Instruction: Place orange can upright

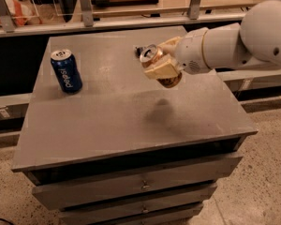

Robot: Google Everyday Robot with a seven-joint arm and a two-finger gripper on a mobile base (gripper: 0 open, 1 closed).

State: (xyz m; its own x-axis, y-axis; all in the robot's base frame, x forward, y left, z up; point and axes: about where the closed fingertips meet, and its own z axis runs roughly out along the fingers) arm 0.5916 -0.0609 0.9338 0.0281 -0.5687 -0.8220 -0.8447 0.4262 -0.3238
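Observation:
The orange can is a pale orange-tan drink can with a silver top. It is held tilted in the air above the grey table top, silver top pointing up and to the left. My gripper comes in from the right on a white arm and is shut on the can, its tan fingers wrapped around the can's body. The can's shadow lies on the table below it, right of centre.
A dark blue Pepsi can stands upright at the table's back left. The table is a grey drawer cabinet with drawers in front. A rail and shelves run behind it. Speckled floor lies to the right.

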